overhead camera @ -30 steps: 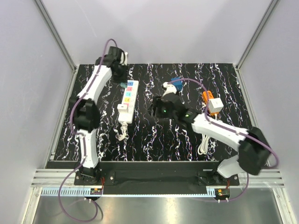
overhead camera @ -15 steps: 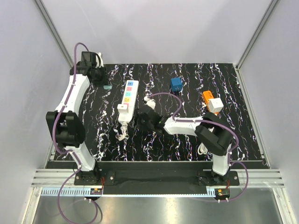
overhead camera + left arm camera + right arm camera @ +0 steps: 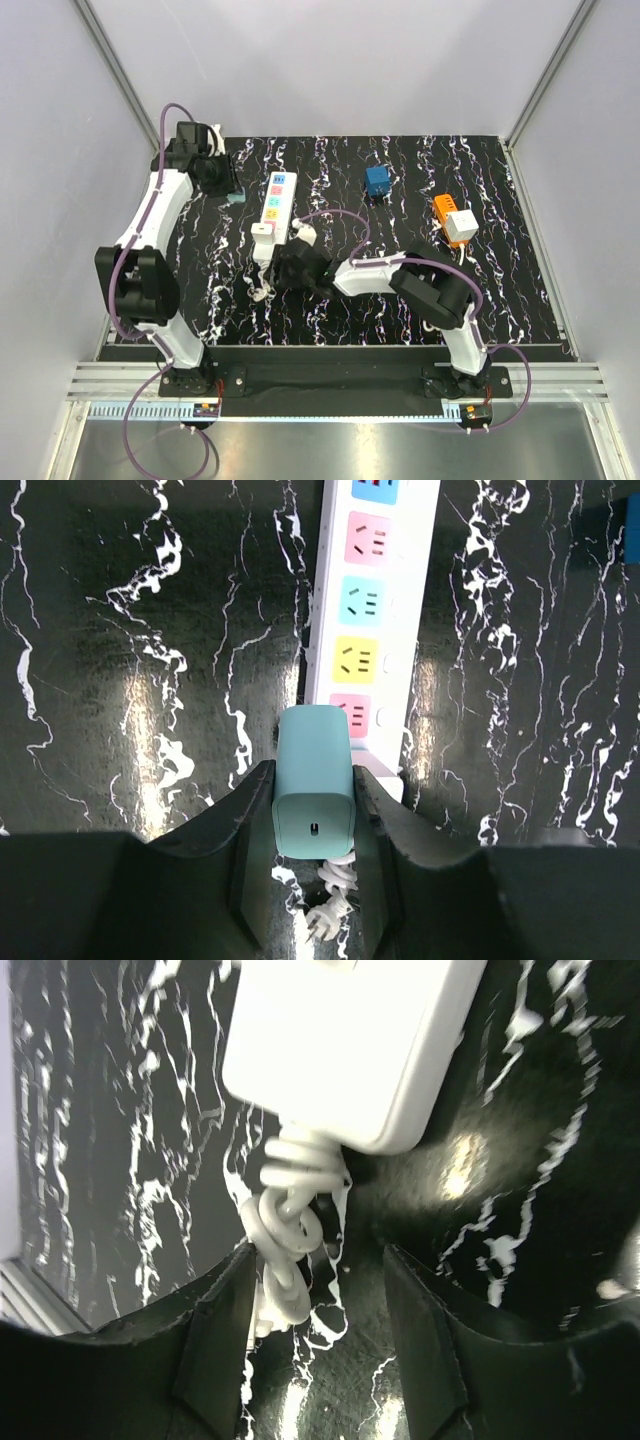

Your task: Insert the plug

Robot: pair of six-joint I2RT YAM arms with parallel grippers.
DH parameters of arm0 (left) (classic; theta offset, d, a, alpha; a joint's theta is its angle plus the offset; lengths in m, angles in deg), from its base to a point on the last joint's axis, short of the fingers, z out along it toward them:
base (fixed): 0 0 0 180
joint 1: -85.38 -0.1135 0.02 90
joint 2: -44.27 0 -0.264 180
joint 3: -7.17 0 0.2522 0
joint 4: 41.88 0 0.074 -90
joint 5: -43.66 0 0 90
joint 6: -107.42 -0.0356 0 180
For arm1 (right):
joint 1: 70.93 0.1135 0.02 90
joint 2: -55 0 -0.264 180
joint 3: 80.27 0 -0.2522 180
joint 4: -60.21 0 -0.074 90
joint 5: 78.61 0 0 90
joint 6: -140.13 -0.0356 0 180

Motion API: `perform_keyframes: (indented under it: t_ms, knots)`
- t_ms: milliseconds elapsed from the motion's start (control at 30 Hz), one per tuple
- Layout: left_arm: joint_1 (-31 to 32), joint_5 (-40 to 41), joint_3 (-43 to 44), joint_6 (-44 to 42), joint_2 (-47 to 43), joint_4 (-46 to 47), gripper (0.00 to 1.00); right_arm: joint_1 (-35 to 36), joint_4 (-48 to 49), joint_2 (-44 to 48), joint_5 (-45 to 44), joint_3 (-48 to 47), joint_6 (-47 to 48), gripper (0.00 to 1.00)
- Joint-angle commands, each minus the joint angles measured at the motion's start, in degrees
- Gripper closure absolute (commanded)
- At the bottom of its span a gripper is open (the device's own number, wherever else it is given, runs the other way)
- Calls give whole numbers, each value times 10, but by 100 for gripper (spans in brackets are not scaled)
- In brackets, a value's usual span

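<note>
**Left tool** (image 3: 313, 775): closing narrowly on the teal plug (image 3: 315, 798), with one dark finger (image 3: 248, 825) pressing against each long side. The plug's end face, bearing a small slot, is facing the wrist camera. Seen from above, this tool (image 3: 222, 182) is hovering at the far left of the table (image 3: 500, 300). It is carrying the plug (image 3: 235, 197) just left of the power strip's far end, apart from the strip and sitting in no socket.

**Power strip** (image 3: 273, 215): lying lengthwise, far to near, left of the table's middle. Coloured sockets are running along its far half. In the left wrist view the power strip (image 3: 365, 630) is showing pink, teal, yellow and pink socket faces in a row, and the held plug is covering the last stretch below them.

**Coiled white cable** (image 3: 288, 1250): trailing from the strip's near end (image 3: 350, 1040) and bunching in loops on the table.

**Right tool** (image 3: 320, 1260): standing wide and gripping nothing. The cable loops are lying in the gap close to one finger (image 3: 215, 1345). Whether they are touching that finger cannot be told. From above, the right tool (image 3: 290, 268) is reaching low across the table, just right of the strip's near end.

**Blue cube** (image 3: 377, 180): sitting toward the far side, right of the strip and well apart from it.

**Orange-and-white adapter** (image 3: 452, 218): resting at the right side, well apart from both tools.
</note>
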Motion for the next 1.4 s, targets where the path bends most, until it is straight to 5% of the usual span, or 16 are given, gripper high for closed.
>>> perform_keyframes:
  t_ms: [0, 200, 333, 400, 767, 1000, 1067, 1267, 1367]
  knots:
    - [-2, -21, -19, 1, -48, 18, 100, 18, 5, -13, -23, -28, 14, 41]
    - [-1, -20, -75, -2, -96, 11, 100, 20, 21, -28, -7, -35, 41, 50]
    - [37, 119, -80, -24, -114, -8, 100, 21, 26, -21, 24, -23, 48, 80]
    - [45, 107, -81, -22, -118, -8, 100, 21, 16, 6, 27, 3, 56, 99]
    - [111, 104, -94, 30, -86, -4, 100, 74, -27, 194, 32, 198, 66, 100]
    - [137, 119, -90, 44, -49, -6, 100, 130, -15, 191, 15, 209, -1, 100]
    - [144, 112, -85, 41, -35, -9, 100, 136, -13, 183, 9, 191, -5, 93]
    - [173, 90, -37, -14, 7, -50, 100, 137, -28, 245, -16, 195, 1, 46]
    - [185, 96, -3, -12, 34, -72, 100, 138, -67, 323, -36, 214, 15, 37]
